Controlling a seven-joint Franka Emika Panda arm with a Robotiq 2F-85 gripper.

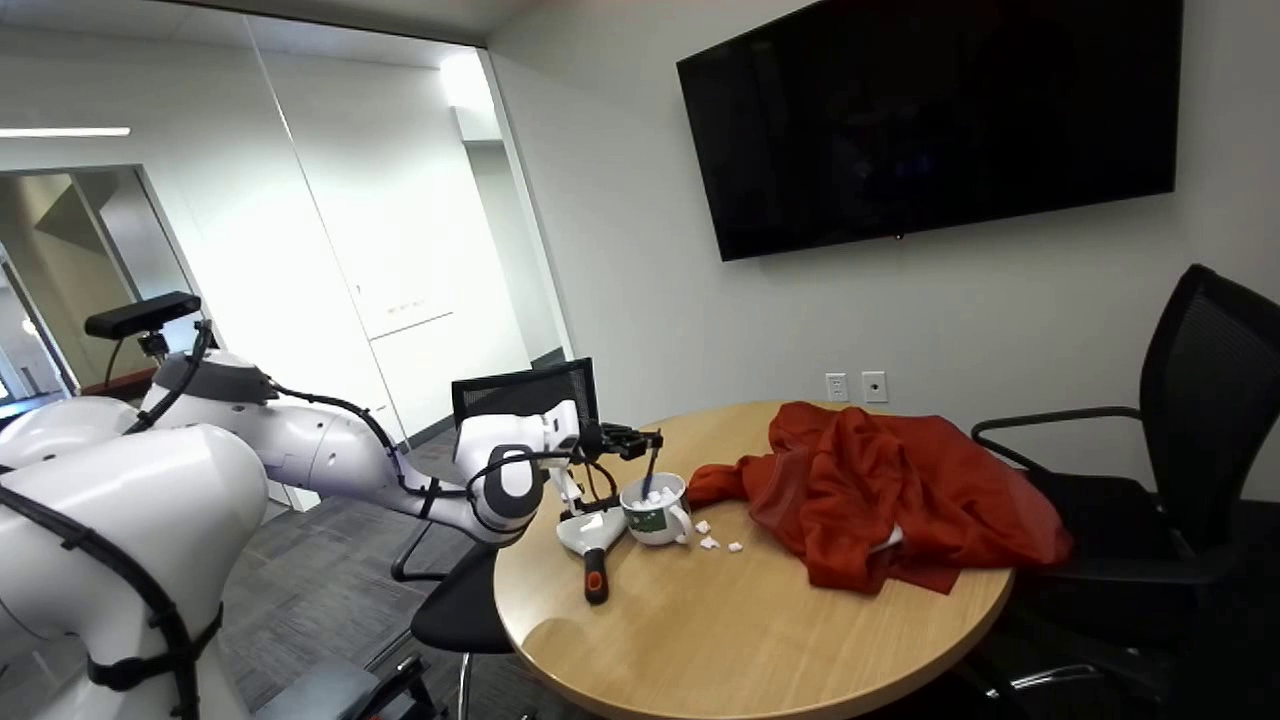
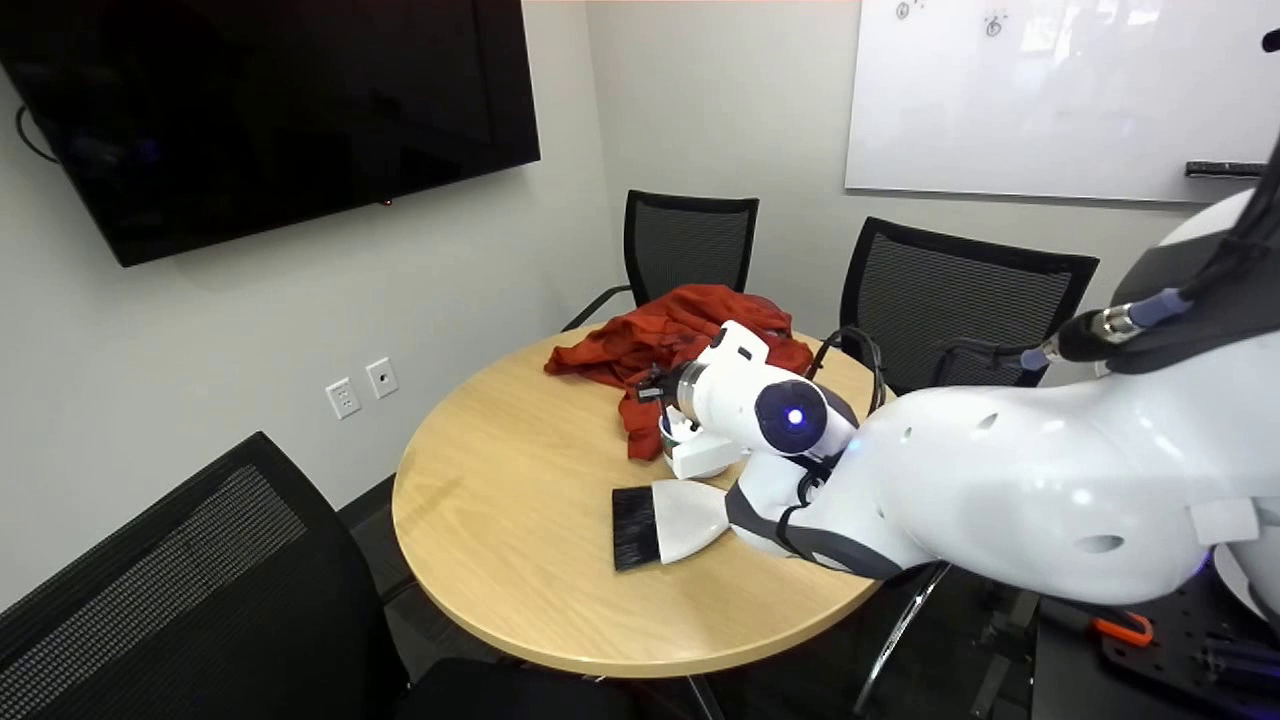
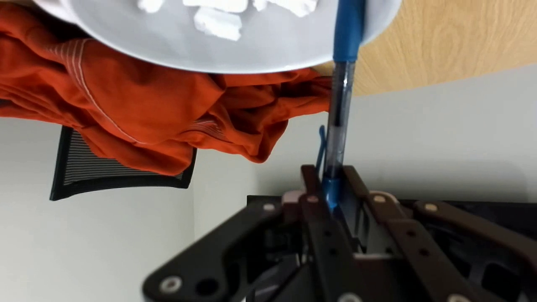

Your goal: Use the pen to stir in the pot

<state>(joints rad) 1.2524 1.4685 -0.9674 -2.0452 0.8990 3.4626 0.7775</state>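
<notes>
The pot is a white mug-like vessel with a green patch and a handle, upright on the round table. It is partly hidden by the wrist in an exterior view. Several white pieces lie inside it, seen in the wrist view, where its rim fills the top. My gripper is shut on the upper end of the pen, which has blue ends and a clear barrel. In an exterior view the gripper is above the pot and the pen reaches steeply down into it. The pen's lower tip is hidden.
A white brush with dark bristles and a black-orange handle lies close beside the pot. Several white pieces lie near the pot's handle. A crumpled red cloth covers the table's other side. Chairs stand round the table.
</notes>
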